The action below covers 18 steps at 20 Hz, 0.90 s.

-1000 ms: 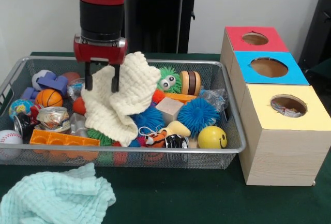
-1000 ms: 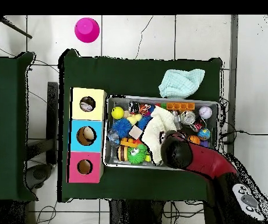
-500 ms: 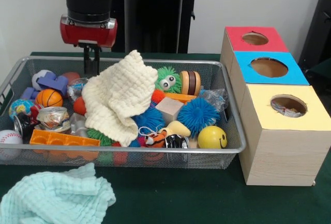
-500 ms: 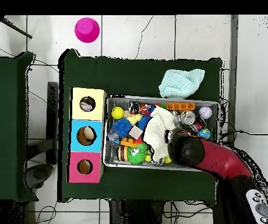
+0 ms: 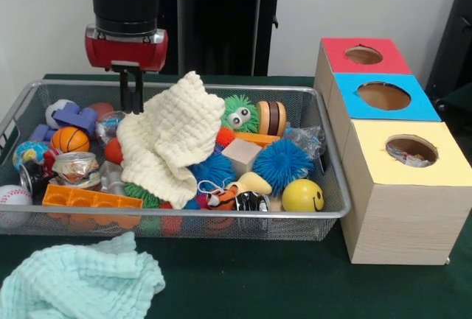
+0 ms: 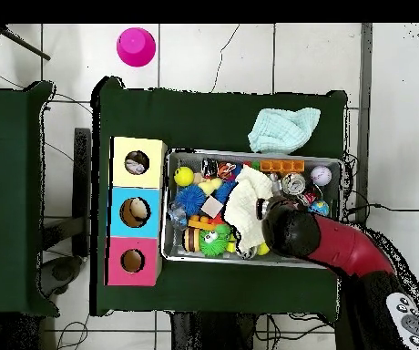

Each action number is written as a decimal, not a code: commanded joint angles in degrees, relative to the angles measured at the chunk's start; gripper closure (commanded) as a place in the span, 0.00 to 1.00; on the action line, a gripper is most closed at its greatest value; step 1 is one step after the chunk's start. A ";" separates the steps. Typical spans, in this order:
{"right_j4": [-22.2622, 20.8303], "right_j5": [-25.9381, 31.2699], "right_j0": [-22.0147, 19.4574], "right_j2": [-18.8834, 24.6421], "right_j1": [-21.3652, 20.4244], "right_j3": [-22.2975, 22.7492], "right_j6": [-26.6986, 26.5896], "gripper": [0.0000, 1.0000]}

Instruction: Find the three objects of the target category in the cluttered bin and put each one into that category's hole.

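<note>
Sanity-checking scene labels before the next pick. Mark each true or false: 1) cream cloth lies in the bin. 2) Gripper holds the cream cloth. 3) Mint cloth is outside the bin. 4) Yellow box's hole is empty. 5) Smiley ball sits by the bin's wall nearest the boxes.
1) True: the cream cloth lies over toys in the wire bin.
2) False: the gripper is shut beside it, holding nothing.
3) True: the mint cloth lies on the table.
4) False: something shows inside the yellow box.
5) True: the yellow smiley ball.

wire-mesh metal bin (image 5: 324,179) — knitted cream cloth (image 5: 173,138) | wood-grain boxes (image 5: 398,216)
</note>
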 commanded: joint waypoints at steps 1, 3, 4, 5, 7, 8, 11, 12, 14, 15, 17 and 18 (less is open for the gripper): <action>-0.13 0.23 0.67 5.60 -1.14 2.40 5.02 1.00; 0.99 1.98 1.26 5.59 -2.97 3.09 5.69 1.00; 1.68 3.28 1.73 5.43 -3.79 3.48 6.16 1.00; 2.29 4.43 2.18 5.12 -3.93 3.59 6.73 1.00; 3.10 6.30 2.94 4.56 -4.19 3.76 6.87 0.00; 3.07 6.32 3.12 4.55 -4.28 3.84 6.79 0.00; 3.00 6.33 3.80 4.34 -4.54 4.10 6.61 0.00; 3.25 6.33 3.83 4.30 -4.55 4.26 6.75 0.00; 3.22 5.53 3.83 4.13 -4.19 4.54 6.76 0.00; 3.11 5.05 3.79 4.09 -3.96 4.63 6.63 0.00; 2.89 4.61 3.73 4.08 -3.41 4.49 6.40 0.00; 2.72 4.38 3.77 4.03 -3.04 4.31 6.29 0.00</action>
